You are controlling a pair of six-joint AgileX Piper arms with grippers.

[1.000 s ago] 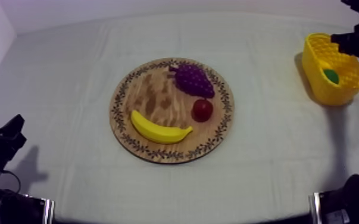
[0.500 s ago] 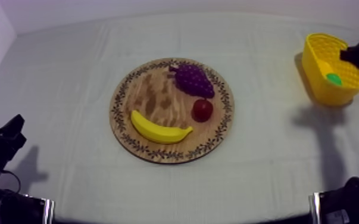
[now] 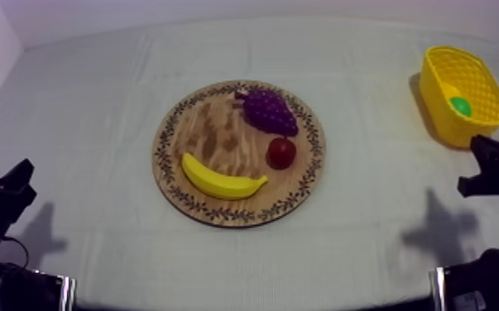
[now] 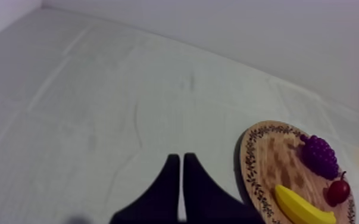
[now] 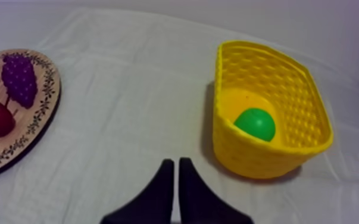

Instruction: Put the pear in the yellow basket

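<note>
The green pear lies inside the yellow basket at the table's far right, and its round green body rests on the basket floor in the right wrist view. My right gripper hangs in front of the basket, away from it, and its fingers lie together as a narrow wedge holding nothing. My left gripper rests low at the left, fingers together, far from the wooden board.
On the round wooden board lie a banana, a bunch of grapes and a small red fruit. White cloth stretches between the board and the basket.
My right gripper has drawn back from over the basket toward the table's near right side. The pear stays in the basket. My left arm has not moved.
</note>
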